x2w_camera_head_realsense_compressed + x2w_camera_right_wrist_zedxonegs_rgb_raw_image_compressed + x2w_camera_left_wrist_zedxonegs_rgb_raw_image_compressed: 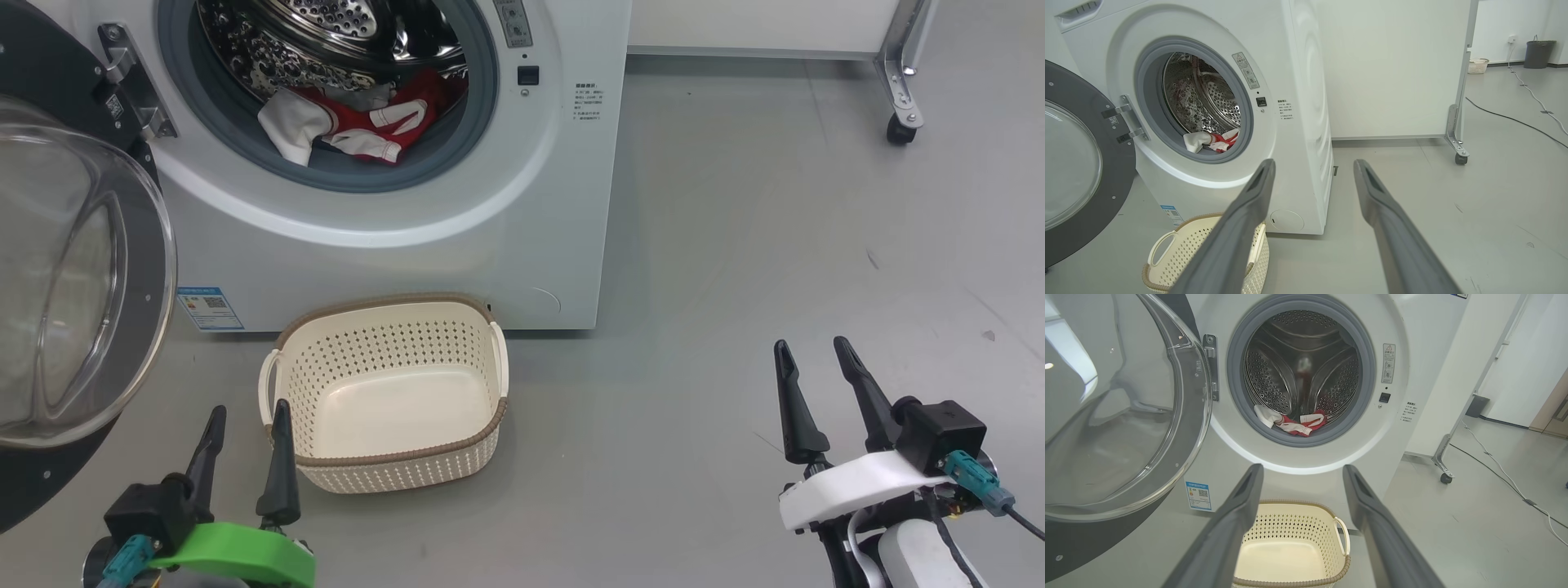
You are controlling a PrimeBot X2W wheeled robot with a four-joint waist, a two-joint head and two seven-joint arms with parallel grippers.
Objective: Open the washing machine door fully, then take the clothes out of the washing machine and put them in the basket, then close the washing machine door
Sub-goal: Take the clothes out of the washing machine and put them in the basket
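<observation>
Since the washing machine door point(82, 269) hangs swung wide to the left of the drum mouth, step 1 looks done or nearly so; whether it's at full swing I can't tell. The clothes point(359, 122) aren't out yet: they lie bunched at the front bottom of the drum point(326, 33), just inside the grey gasket point(473, 106). The basket point(384, 300) sits on the floor point(735, 245) right in front of the washing machine point(392, 245), w/ nothing in it. So removal, drop-off & door closing are all left. As for tools: left tool point(249, 408) hovers well above basket height, short of the basket and pointing at the washing machine, fingers spread, holding nothing; right tool point(811, 343) is well off to the right over bare floor, also spread & empty.

Materials:
- door = glossy black rim round a bulging clear glass bowl
- drum = shiny perforated steel w/ raised ribs
- clothes = soft, crumpled red fabric w/ white panels
- basket = cream plastic, rounded rectangle, holes through the sides, brown woven-look rim
- machine body = smooth white, blue label sticker point(210, 308) low left
</observation>
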